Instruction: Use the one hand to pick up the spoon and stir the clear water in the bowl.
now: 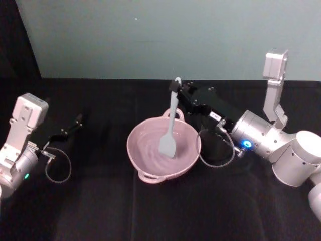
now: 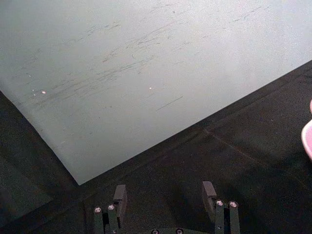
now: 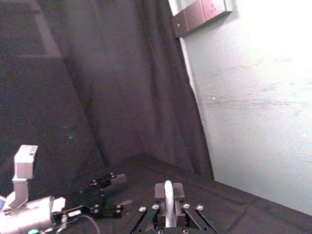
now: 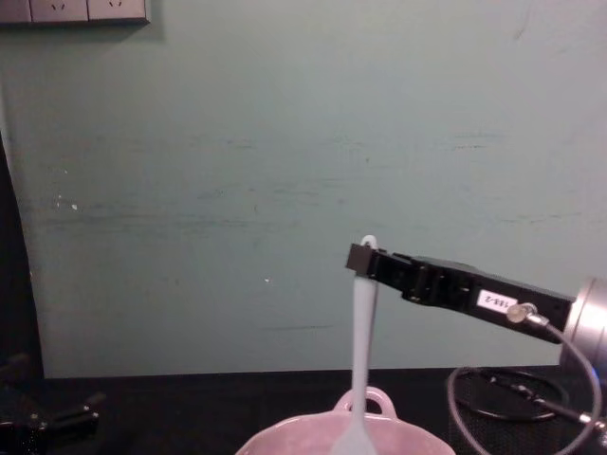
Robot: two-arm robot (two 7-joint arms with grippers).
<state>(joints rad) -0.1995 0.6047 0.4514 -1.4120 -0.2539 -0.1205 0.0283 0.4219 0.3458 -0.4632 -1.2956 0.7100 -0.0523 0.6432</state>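
1. Right tool point(image 1: 176, 90) sits just above the centre of the head view, clamped on the spoon point(image 1: 170, 128) near the top of its handle, just below the hole.
2. Its arm reaches in from the right edge. The silver wrist point(image 1: 256, 135), blue ring lit, lies lower right and slants up-left to the tool.
3. From that grip the spoon hangs nearly upright, paddle head down inside the pink bowl point(image 1: 134, 150) at frame centre on the black desk point(image 1: 100, 211).
4. Clear water point(image 1: 150, 145) shows as a faint sheen beside the paddle.
5. Left tool point(image 1: 78, 119), fingers apart and empty, sits at the left, well apart from the bowl.
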